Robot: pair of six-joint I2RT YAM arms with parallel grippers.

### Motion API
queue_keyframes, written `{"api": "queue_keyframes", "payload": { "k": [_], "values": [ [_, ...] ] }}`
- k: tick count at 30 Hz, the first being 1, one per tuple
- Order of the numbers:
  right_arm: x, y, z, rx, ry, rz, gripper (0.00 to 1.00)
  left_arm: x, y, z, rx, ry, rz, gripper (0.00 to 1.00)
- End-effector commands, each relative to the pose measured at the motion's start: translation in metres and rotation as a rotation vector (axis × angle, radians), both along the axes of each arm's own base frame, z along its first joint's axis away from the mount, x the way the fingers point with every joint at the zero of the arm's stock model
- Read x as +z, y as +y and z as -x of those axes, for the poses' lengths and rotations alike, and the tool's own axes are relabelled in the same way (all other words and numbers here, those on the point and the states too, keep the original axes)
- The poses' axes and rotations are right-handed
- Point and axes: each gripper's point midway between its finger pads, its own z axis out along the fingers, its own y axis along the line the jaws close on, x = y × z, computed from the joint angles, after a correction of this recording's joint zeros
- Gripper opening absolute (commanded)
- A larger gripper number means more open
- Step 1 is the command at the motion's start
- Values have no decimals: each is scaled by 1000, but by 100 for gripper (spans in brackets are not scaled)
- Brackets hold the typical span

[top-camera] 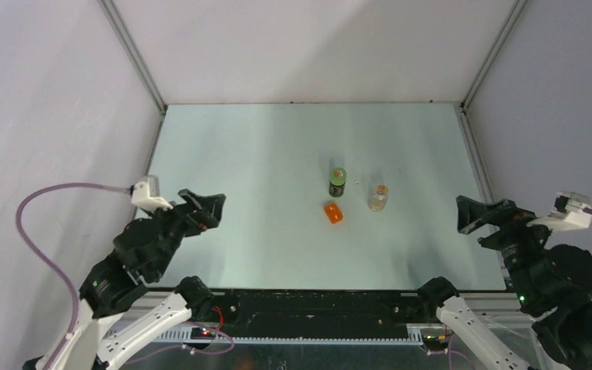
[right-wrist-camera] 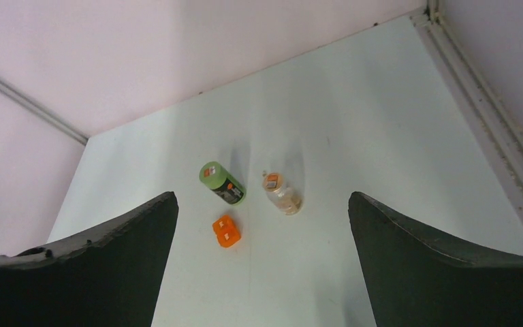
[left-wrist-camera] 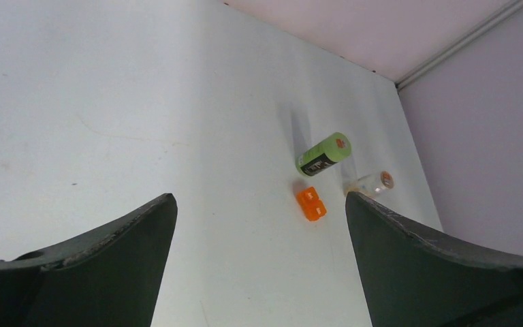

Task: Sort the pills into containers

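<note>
Both arms are sitting back at the near corners of the table [top-camera: 262, 154] and neither one has anything in it. The left gripper [top-camera: 205, 206] has its jaws spread wide, nothing held between them, though the orange box on the tabletop shows there in its wrist view, and it hangs well apart from the containers. Same deal with the right gripper [top-camera: 469, 214]: jaws wide apart, touching nothing, off by the right edge. All the task stuff is bunched around the middle of the table, a bit right of center. The green bottle [top-camera: 338, 182] with the dark label stands upright, the clear orange-topped vial [top-camera: 378, 198] stands just to its right with something pale inside (too small to tell what), and the little orange box [top-camera: 334, 213] with its two recesses lies just on the near side of the bottle. None of the three touch.
</note>
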Motion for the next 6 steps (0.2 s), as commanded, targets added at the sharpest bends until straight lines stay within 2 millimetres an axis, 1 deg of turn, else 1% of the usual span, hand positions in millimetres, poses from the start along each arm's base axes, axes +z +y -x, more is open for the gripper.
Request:
{"api": "queue_keyframes", "payload": {
  "k": [1,6],
  "values": [
    [9,-22,15,-71,-45,1,99,-18,33,13,61,19,-117,99],
    [3,-20,13,-67,-18,12,99,-17,47,25,78,0,-89,99]
  ]
}}
